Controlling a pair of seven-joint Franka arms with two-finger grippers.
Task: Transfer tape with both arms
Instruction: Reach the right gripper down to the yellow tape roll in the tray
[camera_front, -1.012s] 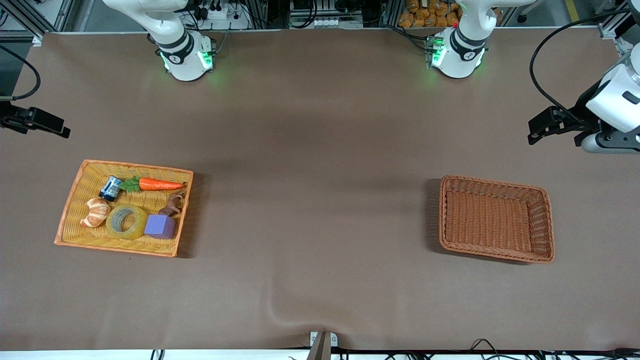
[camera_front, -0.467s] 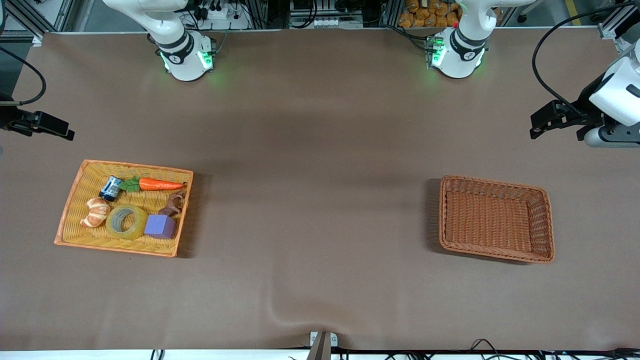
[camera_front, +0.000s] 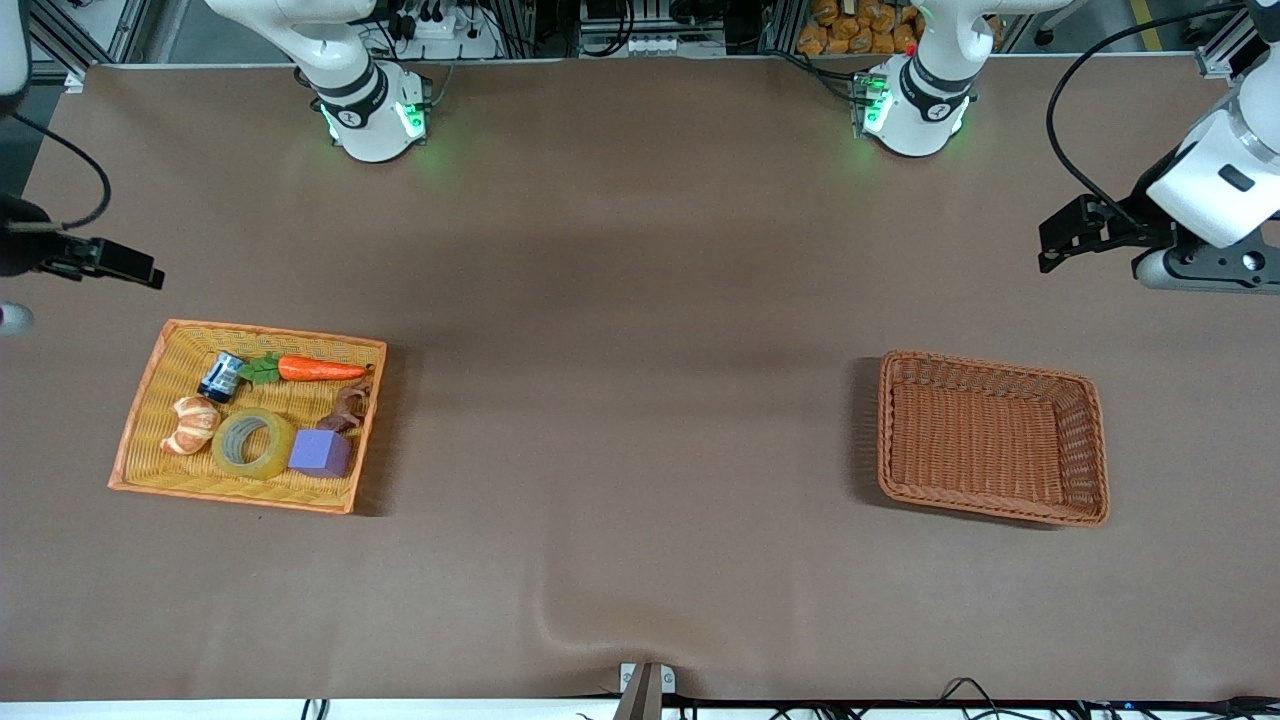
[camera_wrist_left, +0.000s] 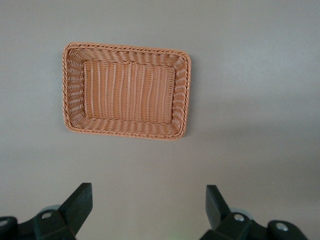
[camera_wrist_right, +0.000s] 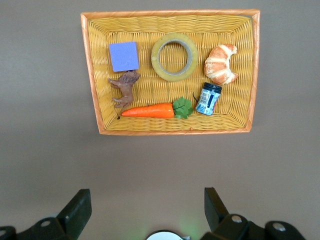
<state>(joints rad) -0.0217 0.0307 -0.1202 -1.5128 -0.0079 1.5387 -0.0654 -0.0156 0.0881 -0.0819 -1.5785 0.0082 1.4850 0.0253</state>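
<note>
Tape (camera_front: 253, 443): flat in the yellow basket (camera_front: 150, 400), between croissant (camera_front: 190, 424) and purple cube (camera_front: 320, 452).
Right hand (camera_wrist_right: 145, 212): over bare counter (camera_front: 640, 400), fingers wide apart, empty.
Left hand (camera_wrist_left: 149, 207): likewise spread, empty, over the counter near the brown basket (camera_front: 1090, 440).

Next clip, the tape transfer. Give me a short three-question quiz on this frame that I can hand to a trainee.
1. True or false: the tape lies flat in the yellow basket, between the croissant and the purple cube.
2. What does the brown basket hold? A) a carrot B) nothing C) a jar
3. Fill in: the right gripper and the left gripper both have their fingers ____.

Key
1. True.
2. B: the left wrist view shows only bare weave.
3. Open. Each hangs over bare table beside its basket and holds nothing.
</note>
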